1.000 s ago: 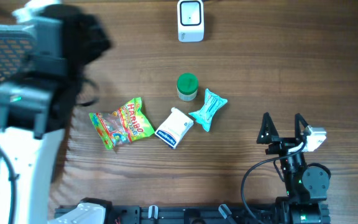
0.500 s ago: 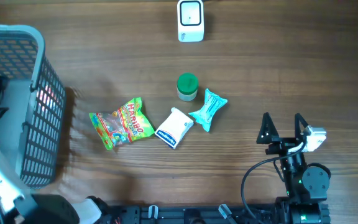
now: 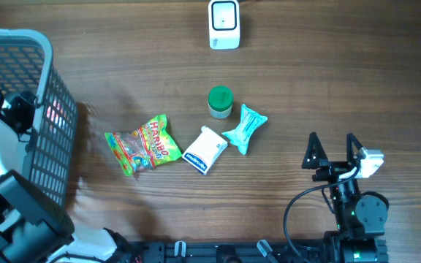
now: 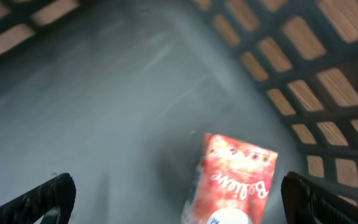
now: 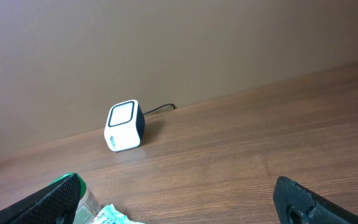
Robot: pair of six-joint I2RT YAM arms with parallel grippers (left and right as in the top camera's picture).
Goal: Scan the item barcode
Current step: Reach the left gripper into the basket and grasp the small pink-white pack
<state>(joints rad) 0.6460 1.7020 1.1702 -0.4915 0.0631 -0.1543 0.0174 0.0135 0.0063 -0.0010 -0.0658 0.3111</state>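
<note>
At far left my left arm hangs over the grey plastic mesh basket (image 3: 50, 146). On its wrist camera the left claw (image 4: 176, 196) has its fingers spread wide with nothing gripped. The red printed snack packet (image 4: 235, 177) lies on the basket floor beneath it, a little right of the gap's middle and near the mesh wall. The picture is blurred, but I see no contact.

On the brown wooden tabletop (image 3: 357, 73) lies the green, yellow and red gummy-sweet bag (image 3: 143, 144), then the white and blue flat packet (image 3: 205, 150). The green-lidded small jar (image 3: 220, 101) stands just beside the teal crinkled wrapper (image 3: 245, 128). The white cube barcode scanner (image 3: 224, 24) sits at the far edge.

The right claw (image 3: 332, 146) is also spread and empty, well apart from the wrapper, on its right.
</note>
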